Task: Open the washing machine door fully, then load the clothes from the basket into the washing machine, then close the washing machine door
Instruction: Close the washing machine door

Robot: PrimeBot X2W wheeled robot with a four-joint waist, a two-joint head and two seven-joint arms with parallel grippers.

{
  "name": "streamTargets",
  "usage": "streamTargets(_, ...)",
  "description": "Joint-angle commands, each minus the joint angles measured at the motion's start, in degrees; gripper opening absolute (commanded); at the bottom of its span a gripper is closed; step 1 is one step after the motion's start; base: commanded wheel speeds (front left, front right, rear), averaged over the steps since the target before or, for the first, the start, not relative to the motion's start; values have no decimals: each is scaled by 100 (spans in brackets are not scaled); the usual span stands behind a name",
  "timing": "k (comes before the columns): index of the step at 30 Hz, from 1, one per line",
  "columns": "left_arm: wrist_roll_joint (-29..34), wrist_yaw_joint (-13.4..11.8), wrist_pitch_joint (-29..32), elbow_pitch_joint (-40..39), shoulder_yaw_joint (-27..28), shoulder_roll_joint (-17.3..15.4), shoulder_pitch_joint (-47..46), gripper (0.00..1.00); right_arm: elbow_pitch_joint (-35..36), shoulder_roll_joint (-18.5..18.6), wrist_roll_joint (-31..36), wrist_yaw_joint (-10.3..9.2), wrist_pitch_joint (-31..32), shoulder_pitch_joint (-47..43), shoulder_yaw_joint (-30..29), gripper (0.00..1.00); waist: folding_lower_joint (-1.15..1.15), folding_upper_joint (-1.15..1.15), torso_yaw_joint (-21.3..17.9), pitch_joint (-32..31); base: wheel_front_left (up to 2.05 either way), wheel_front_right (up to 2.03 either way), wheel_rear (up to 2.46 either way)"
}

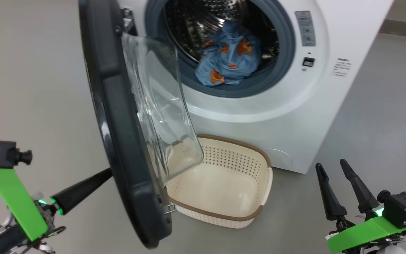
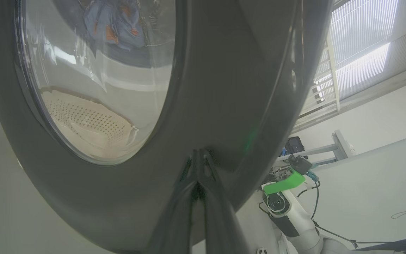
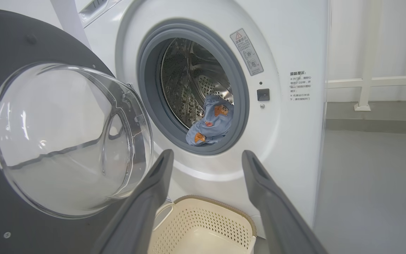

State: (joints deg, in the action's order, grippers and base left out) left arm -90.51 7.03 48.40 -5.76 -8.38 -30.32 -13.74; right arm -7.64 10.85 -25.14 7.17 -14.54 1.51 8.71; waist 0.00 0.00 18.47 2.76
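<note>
Light blue clothes (image 1: 228,58) with orange-brown bears; cream perforated basket (image 1: 224,183), brown rim.

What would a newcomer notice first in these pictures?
The big black washing machine door stands open at the head view's left, its clear glass bowl bulging inward. Blue bear-print clothes lie in the steel drum; the cream basket below is empty.

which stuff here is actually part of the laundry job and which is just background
Job: washing machine, washing machine door, clothes in the drum, basket, left gripper shut against the door, right gripper open.

Just there: white railing, window blinds, grey floor.
</note>
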Motion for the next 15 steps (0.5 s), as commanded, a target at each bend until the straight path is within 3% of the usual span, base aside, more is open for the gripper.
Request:
streamTargets(1,21,46,1,-227,210,-116,-206,0,165,41,20,32,-46,-7,63,100,0,0,-157,28,0,0,0)
streamTargets(15,143,46,-191,-345,74,105,-427,0,212,-32,57,32,-46,65,-5,100,0,0,-957,198,0,0,0)
